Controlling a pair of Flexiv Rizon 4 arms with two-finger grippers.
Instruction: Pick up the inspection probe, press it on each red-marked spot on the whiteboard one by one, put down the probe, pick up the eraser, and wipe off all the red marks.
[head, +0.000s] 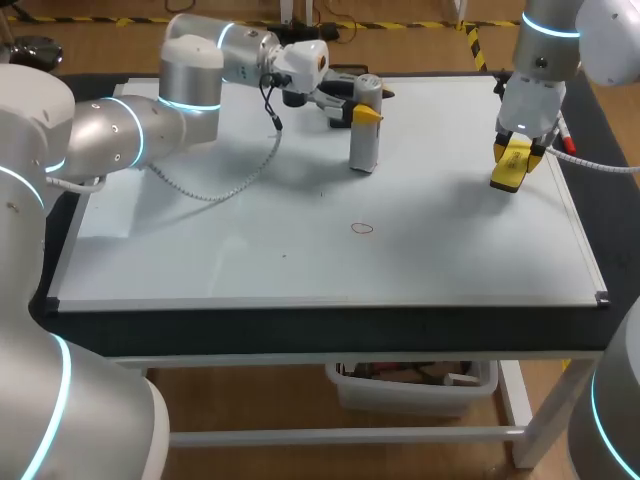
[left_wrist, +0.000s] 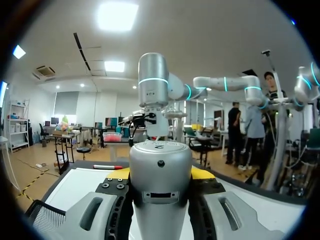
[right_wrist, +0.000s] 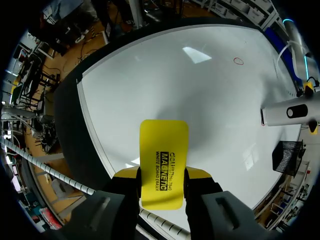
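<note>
The grey cylindrical probe (head: 365, 125) stands upright on the whiteboard (head: 200, 250) at the back middle, with my left gripper (head: 364, 112) shut on it. In the left wrist view the probe (left_wrist: 160, 185) fills the space between the fingers. My right gripper (head: 517, 152) is shut on the yellow eraser (head: 509, 168) low over the board's right side. In the right wrist view the eraser (right_wrist: 163, 162) sticks out ahead of the gripper (right_wrist: 162, 174). One small red ring (head: 362, 228) is drawn mid-board, in front of the probe; the right wrist view also takes in this ring (right_wrist: 238, 61).
A red-and-white marker (head: 566, 140) lies by the board's right edge behind the right gripper. A black mesh holder (right_wrist: 287, 156) sits near the back edge beside the left arm. The board's silver-grey frame (head: 330, 325) runs along the front.
</note>
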